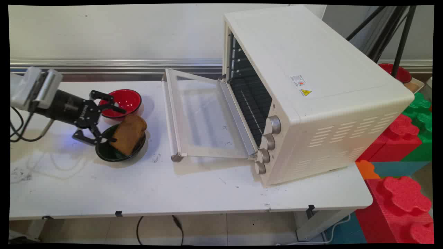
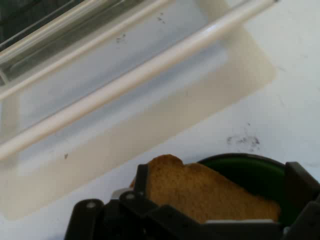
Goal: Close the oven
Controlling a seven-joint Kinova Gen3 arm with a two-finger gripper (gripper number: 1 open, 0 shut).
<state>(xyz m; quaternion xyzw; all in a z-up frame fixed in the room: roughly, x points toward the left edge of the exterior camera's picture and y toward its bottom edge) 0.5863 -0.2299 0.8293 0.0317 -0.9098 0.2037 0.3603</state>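
A brown slice of bread (image 1: pixel 129 134) leans in a dark green bowl (image 1: pixel 107 154) on the white table's left part. My gripper (image 1: pixel 117 125) comes in tilted down from the left and is open, its fingers straddling the slice's left end. One finger (image 1: pixel 116 108) reaches over the red bowl (image 1: pixel 126 100) behind, and the other sits by the green bowl's rim. In the hand view the bread (image 2: pixel 200 192) lies between the fingers (image 2: pixel 141 179), with the green bowl (image 2: pixel 250 172) under it and a gap at the right finger.
A cream toaster oven (image 1: pixel 311 93) stands at the middle right with its glass door (image 1: pixel 200 117) folded down toward the bowls; the door (image 2: pixel 125 85) fills the hand view's upper part. Red, green and orange foam blocks (image 1: pixel 401 193) sit off the table's right end.
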